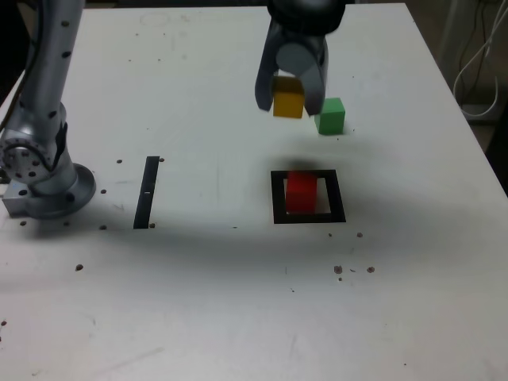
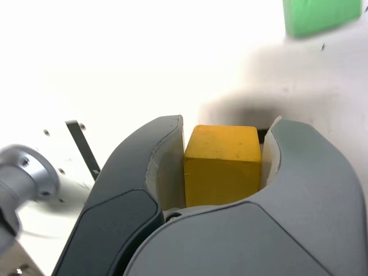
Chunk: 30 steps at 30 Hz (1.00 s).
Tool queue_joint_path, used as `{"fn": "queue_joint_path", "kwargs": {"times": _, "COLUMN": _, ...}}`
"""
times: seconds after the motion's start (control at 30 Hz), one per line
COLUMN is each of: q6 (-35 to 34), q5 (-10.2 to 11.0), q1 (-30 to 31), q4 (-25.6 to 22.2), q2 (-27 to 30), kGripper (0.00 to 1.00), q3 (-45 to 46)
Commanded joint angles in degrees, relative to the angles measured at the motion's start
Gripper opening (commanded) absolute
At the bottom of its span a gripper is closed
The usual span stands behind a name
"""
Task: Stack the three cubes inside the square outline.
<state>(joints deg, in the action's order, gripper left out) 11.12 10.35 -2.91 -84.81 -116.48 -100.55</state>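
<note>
Gripper (image 1: 290, 97) clamped on yellow cube (image 1: 288, 101), flat sides pinched; looked light, rigid; red cube (image 1: 301, 193) waited in square outline (image 1: 277, 198).

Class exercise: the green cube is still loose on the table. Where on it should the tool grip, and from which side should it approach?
Probably from straight above, closing on two opposite upright faces of the green cube. It sits flat on the white table, apart from the red cube, so its sides look free. The tool is currently shut on the yellow cube, which must be placed first.
</note>
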Motion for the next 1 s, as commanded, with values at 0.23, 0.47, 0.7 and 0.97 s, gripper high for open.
{"fn": "queue_joint_path", "kwargs": {"times": 0.23, "q6": -2.15, "q5": -2.88, "q1": 4.9, "q4": 2.38, "q2": -0.1, "kGripper": 0.05, "q3": 1.43}}
{"fn": "queue_joint_path", "kwargs": {"times": 0.47, "q6": -2.18, "q5": -5.47, "q1": 7.04, "q4": 5.8, "q2": 2.07, "kGripper": 0.05, "q3": 6.3}}
{"fn": "queue_joint_path", "kwargs": {"times": 0.7, "q6": -2.31, "q5": -7.24, "q1": 8.51, "q4": 12.15, "q2": 4.83, "kGripper": 0.05, "q3": 12.08}}
{"fn": "queue_joint_path", "kwargs": {"times": 0.97, "q6": -2.48, "q5": -7.87, "q1": 9.06, "q4": 15.13, "q2": 4.21, "kGripper": 0.05, "q3": 14.09}}
